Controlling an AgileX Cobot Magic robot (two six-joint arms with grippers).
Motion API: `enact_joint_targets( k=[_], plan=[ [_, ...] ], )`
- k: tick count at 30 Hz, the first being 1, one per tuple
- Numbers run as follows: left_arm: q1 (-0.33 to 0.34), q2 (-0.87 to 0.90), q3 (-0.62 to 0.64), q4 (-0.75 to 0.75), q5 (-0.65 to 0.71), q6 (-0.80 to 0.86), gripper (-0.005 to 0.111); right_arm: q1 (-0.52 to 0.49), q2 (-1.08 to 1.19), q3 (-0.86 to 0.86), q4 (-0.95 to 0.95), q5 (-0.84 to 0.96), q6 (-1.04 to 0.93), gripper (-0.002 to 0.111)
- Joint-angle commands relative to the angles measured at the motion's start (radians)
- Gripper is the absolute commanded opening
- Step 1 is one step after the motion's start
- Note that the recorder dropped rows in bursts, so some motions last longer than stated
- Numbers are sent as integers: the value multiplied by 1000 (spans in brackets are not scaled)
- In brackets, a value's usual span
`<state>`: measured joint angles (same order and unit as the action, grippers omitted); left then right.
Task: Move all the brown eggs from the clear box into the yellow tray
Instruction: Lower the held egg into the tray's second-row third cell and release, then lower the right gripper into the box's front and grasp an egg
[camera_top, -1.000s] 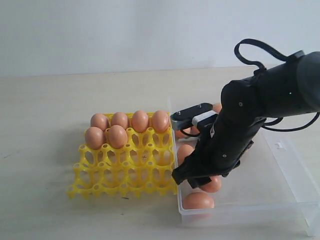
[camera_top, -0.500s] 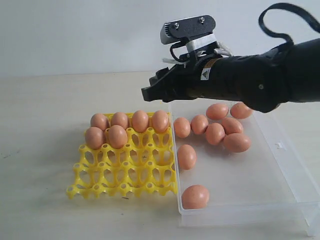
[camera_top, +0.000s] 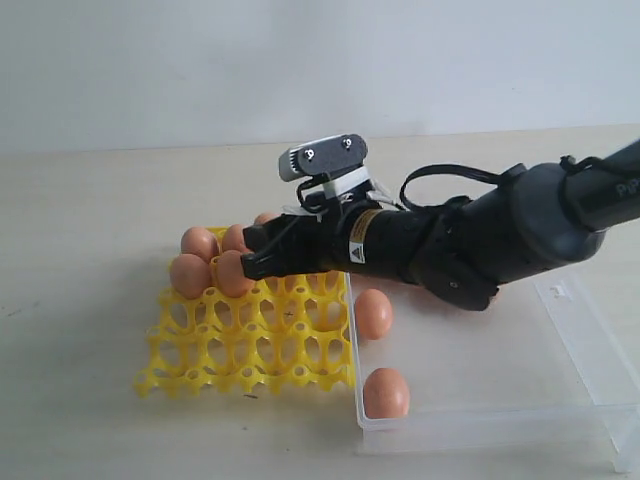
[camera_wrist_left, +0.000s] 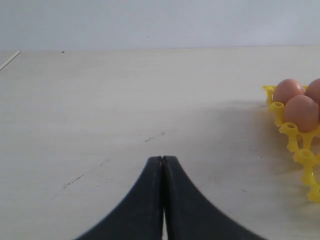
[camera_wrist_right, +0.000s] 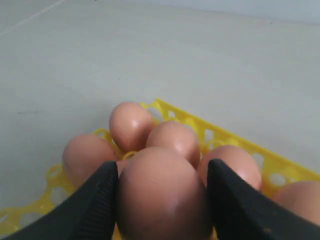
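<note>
Whereas a second ago the right arm was dipped into the clear box (camera_top: 480, 370), it now stretches low across the yellow tray (camera_top: 215, 350), with the right tool (camera_top: 260, 260) over the second row of cups. The right wrist view shows this tool pinching a brown egg (camera_wrist_right: 161, 192) between its two black fingers (camera_wrist_right: 95, 205), just above the seated eggs (camera_top: 190, 275) in the back cups. By the look of it, one more egg has left the box and is about to be set beside the two in the second row; it is not yet released. Two loose eggs (camera_top: 373, 313) show in the box near its tray-side wall. Any others are hidden behind the arm, and the front half of the tray is unfilled, so much of the task likely remains. The left tool (camera_wrist_left: 162, 167) is pressed together, idle over the bare desk (camera_wrist_left: 100, 110) well away from the tray. The desk is pale, matte and faintly scuffed, with a plain whitish wall (camera_top: 150, 70) behind it.
</note>
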<state>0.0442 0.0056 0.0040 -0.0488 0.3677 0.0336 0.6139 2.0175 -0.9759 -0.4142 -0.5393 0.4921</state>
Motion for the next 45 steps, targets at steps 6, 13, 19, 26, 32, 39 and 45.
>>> enact_joint_targets(
  k=[6, 13, 19, 26, 32, 39, 45],
  plan=[
    [-5, -6, -4, -6, -14, -5, 0, 3, 54, 0, -12, -61, -21, 52],
    [-5, -6, -4, -6, -14, -5, 0, 3, -85, 0, -12, 64, -21, 59],
    [-5, -6, -4, -6, -14, -5, 0, 0, -365, 0, 1, 596, -92, 33],
    [-5, -6, -4, -6, -14, -5, 0, -51, -447, 4, 290, 993, -191, 68],
    [-5, -6, -4, -6, -14, -5, 0, -70, -433, 75, 523, 1008, -262, 65],
    [-5, -6, -4, -6, -14, -5, 0, -67, -413, 166, 647, 966, -321, 63],
    [-5, -6, -4, -6, -14, -5, 0, -51, -407, 201, 759, 954, -374, 63]
  ],
)
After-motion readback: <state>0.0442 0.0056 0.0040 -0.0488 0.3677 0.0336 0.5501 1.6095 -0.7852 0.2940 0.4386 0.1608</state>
